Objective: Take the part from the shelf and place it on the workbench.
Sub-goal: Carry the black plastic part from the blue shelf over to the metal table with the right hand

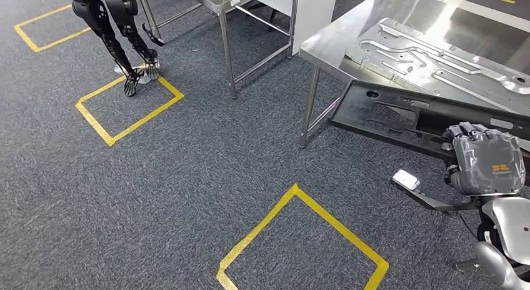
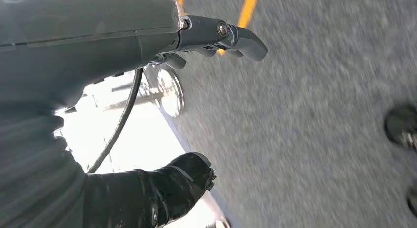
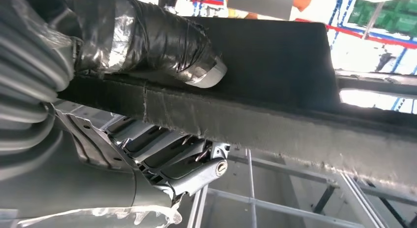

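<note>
Overhead, the right hand (image 1: 486,160) grips the near edge of a long black frame-like part (image 1: 400,115), held beside the steel bench (image 1: 337,43) bearing a stamped metal panel (image 1: 437,55). Left wrist: left hand (image 2: 206,90) hangs spread over grey carpet (image 2: 319,129). Right wrist: thumb (image 3: 162,46) and fingers (image 3: 187,164) clamp the matte part (image 3: 275,90).

I see grey carpet floor (image 1: 206,146) below me. Yellow tape makes a square (image 1: 303,240) on the floor close to me. Another yellow square (image 1: 128,109) is farther off, and a third one (image 1: 47,27) is in the far corner. Another robot's black legs (image 1: 119,34) stand at the edge of the middle square. A metal table frame (image 1: 228,52) stands near it. A flat silver metal sheet (image 1: 437,59) with grooves lies farther right.
</note>
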